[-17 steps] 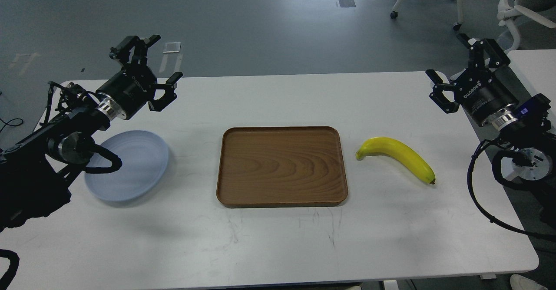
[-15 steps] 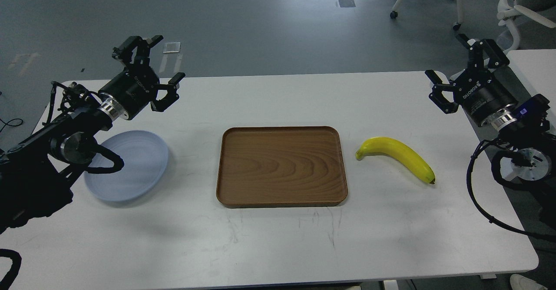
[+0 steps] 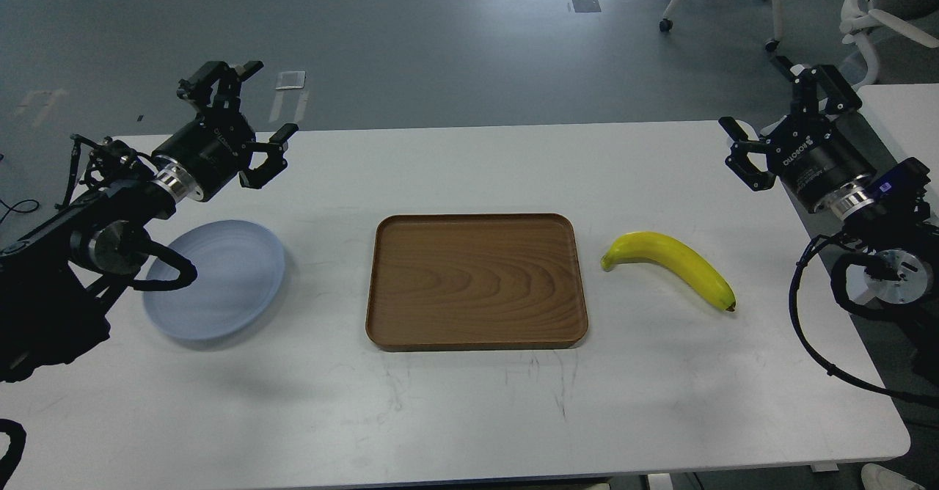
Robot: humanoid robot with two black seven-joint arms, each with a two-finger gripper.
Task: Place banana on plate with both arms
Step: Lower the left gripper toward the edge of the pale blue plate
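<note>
The yellow banana (image 3: 671, 266) lies on the white table, right of the wooden tray, stem end toward the tray. The pale blue-grey plate (image 3: 220, 281) lies at the left of the table, its left side hidden behind my left arm. My left gripper (image 3: 257, 112) is open and empty, raised above the table behind the plate. My right gripper (image 3: 766, 116) is open and empty, raised at the table's right rear, well behind and to the right of the banana.
A rectangular brown wooden tray (image 3: 477, 281) lies empty in the middle of the table, between plate and banana. Office chairs (image 3: 866, 13) stand on the grey floor beyond the table's far right corner. A second white table (image 3: 899, 116) adjoins at the right.
</note>
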